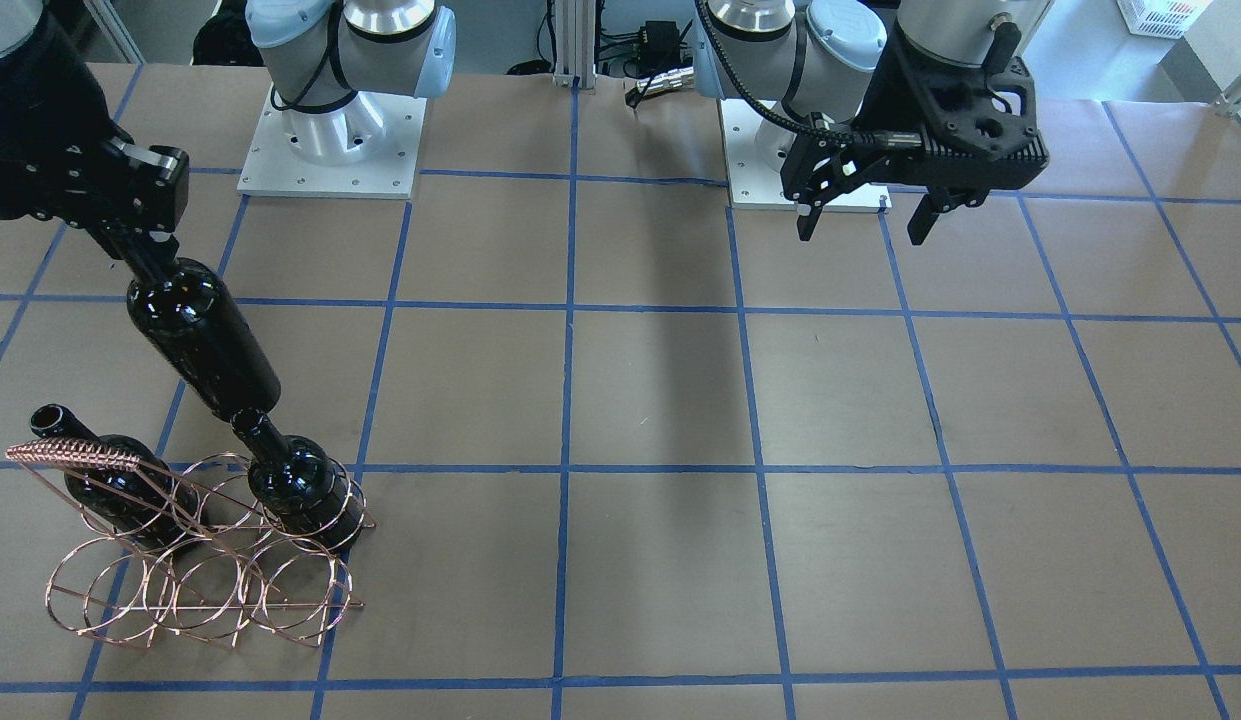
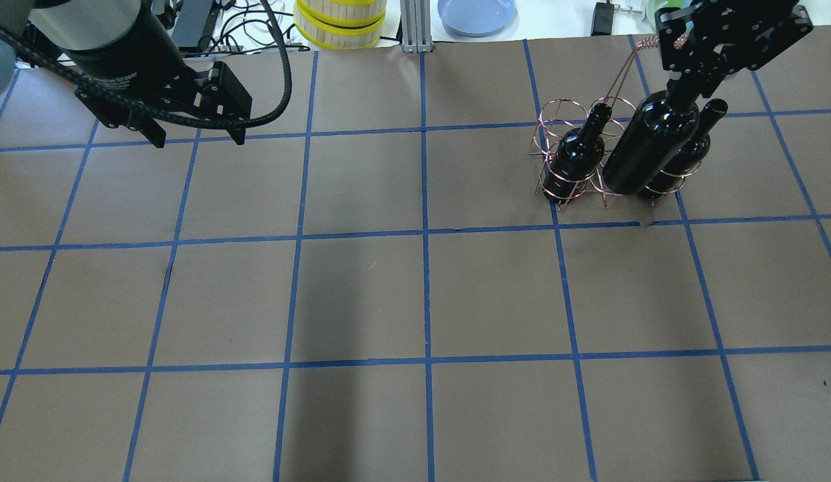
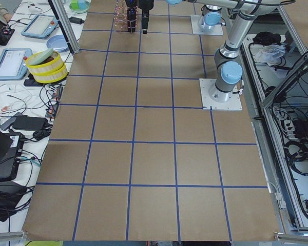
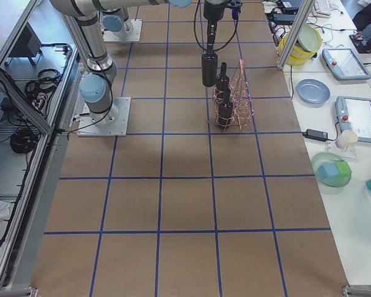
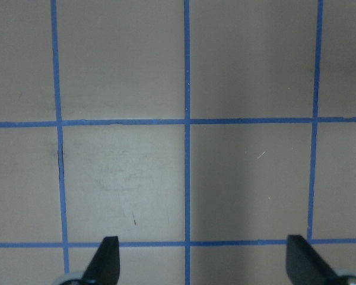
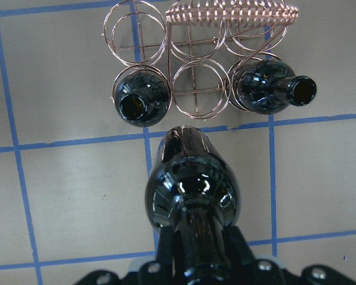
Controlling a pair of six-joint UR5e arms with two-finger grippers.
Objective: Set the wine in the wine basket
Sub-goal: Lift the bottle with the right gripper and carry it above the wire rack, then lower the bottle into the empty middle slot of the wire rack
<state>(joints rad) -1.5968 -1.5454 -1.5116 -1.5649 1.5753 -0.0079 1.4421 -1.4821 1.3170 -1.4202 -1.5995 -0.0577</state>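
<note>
My right gripper (image 1: 145, 255) is shut on the neck of a glossy black wine bottle (image 1: 202, 340) and holds it hanging, slightly tilted, above the table. The bottle (image 6: 193, 184) hangs on the robot's side of the copper wire wine basket (image 6: 196, 59), its base near the empty middle hoop of the near row. Two more black bottles stand in the basket's outer hoops (image 6: 136, 101) (image 6: 267, 92). The basket (image 2: 540, 130) sits at the far right of the overhead view. My left gripper (image 2: 194, 137) is open and empty, high over the left of the table, fingertips (image 5: 110, 255) wide apart.
The brown table carries a blue tape grid. Both arm bases (image 1: 330, 130) (image 1: 800, 150) stand at the robot's edge. A yellow-rimmed stack (image 2: 338, 23) and a blue plate (image 2: 475, 10) lie beyond the far edge.
</note>
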